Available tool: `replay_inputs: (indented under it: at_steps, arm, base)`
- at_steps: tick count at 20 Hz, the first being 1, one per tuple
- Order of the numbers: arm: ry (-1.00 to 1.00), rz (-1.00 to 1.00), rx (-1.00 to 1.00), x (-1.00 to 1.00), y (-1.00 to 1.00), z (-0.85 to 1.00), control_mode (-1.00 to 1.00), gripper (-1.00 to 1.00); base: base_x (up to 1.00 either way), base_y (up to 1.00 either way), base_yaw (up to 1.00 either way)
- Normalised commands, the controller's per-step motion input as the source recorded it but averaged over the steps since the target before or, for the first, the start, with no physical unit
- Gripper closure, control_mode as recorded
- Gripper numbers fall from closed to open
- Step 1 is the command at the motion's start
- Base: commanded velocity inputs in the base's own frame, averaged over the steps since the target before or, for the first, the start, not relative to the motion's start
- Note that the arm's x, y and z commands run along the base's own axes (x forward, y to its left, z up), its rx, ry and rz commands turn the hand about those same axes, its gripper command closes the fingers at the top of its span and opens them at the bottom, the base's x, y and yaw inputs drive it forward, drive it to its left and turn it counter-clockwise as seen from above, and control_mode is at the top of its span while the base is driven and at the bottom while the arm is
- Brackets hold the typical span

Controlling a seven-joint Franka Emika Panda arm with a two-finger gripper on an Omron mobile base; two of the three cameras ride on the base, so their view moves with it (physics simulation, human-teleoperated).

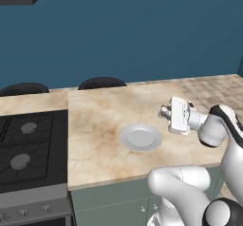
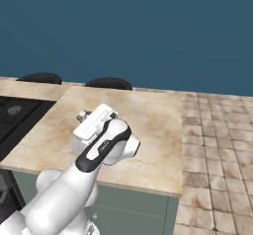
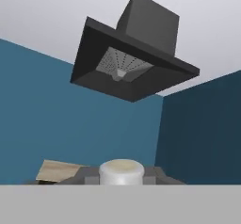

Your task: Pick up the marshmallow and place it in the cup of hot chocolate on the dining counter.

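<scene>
In the left base view, a beige marble counter ran across the middle of the frame before a deep blue wall. A round light-grey plate lay on it, a little right of centre and near the front edge. A black cooktop with round burners filled the lower left, set into the counter. Two black stool backs showed along the counter's far edge, at upper left and upper centre. The white arm rose from the lower right, and its gripper was held above the counter, to the upper right of the plate, pointing toward the left of the frame. The fingers were too small here to tell whether they were open or closed. Tan floor tiles showed at the right.

In the right base view, the counter crossed the centre, with tiled floor filling the right side. The arm came up from the lower left, and beyond its wrist showed the white gripper, which sat left of centre.

In the hand view, the camera looked upward at a dark range hood in the upper centre, against the blue wall and a pale ceiling. At the bottom centre, a small white cylinder, the marshmallow, sat between the dark fingers, which appeared to grip it from both sides.
</scene>
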Motion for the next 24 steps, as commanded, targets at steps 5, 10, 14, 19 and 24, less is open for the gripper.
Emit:
replay_inputs:
  at_steps: [5, 10, 14, 19, 24]
  arm:
    - [-0.03, 0.19, -0.03, -0.83, -0.49, 0.16, -1.00, 1.00]
    - [0.05, 0.18, -0.07, -0.67, -0.18, 0.24, -1.00, 1.00]
    - [0.00, 0.20, -0.01, -0.67, 0.00, 0.18, -1.00, 1.00]
    - [0.00, 0.08, 0.00, -0.46, 0.00, 0.12, -1.00, 1.00]
    - [-0.09, 0.03, 0.00, -0.46, 0.00, 0.23, -1.00, 1.00]
  base:
    - [0.00, 0.00, 0.00]
    - [0.00, 0.00, 0.00]
    - [0.00, 0.00, 0.00]
    - [0.00, 0.00, 0.00]
    - [0.00, 0.00, 0.00]
